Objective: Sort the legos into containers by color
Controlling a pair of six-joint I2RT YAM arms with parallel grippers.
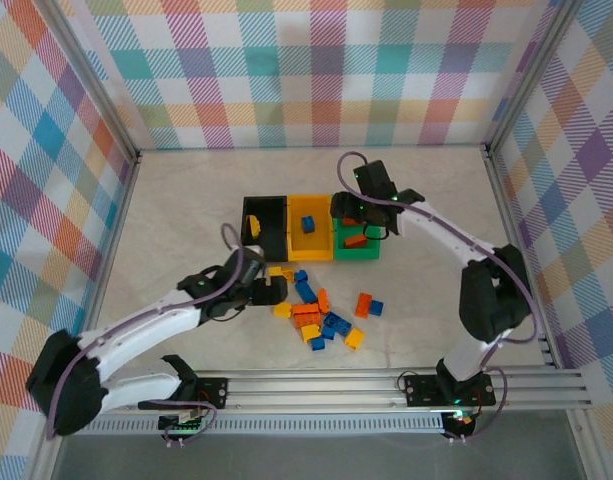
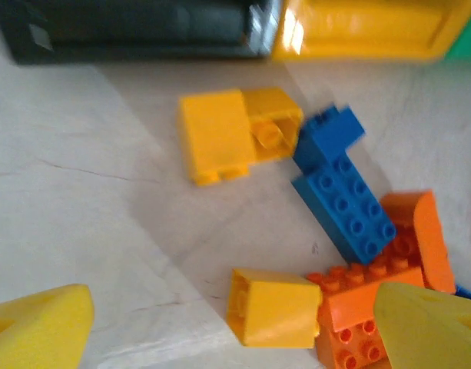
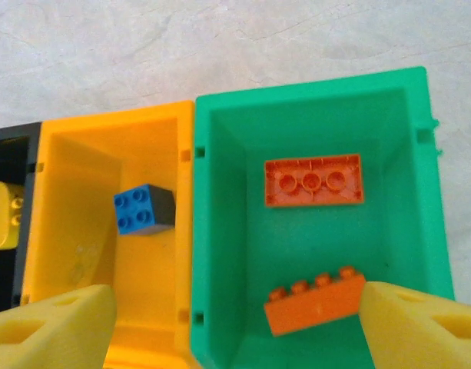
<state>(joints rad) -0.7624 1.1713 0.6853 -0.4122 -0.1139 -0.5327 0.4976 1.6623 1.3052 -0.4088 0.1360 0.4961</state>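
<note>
The three joined bins stand mid-table: black [image 1: 263, 222], yellow-orange [image 1: 309, 225] and green [image 1: 356, 243]. Loose yellow, blue and orange legos [image 1: 321, 315] lie scattered in front of them. My left gripper [image 2: 235, 338] is open and low over the pile's left edge, with a yellow brick [image 2: 273, 307] on the table between its fingers. My right gripper [image 3: 235, 330] hangs open above the green bin [image 3: 235, 231]. Two orange bricks lie in that bin, one upside down [image 3: 313, 182], the other [image 3: 316, 304] beside my right fingertip. A blue brick [image 3: 143, 209] lies in the yellow-orange bin, a yellow one [image 3: 6, 215] in the black.
Beyond the left gripper lie two yellow bricks [image 2: 239, 134], blue bricks [image 2: 343, 200] and orange bricks [image 2: 389, 284] packed close together. Plaid walls enclose the table; an aluminium rail [image 1: 386, 385] runs along the near edge. Bare tabletop [image 1: 166, 220] lies left of the bins.
</note>
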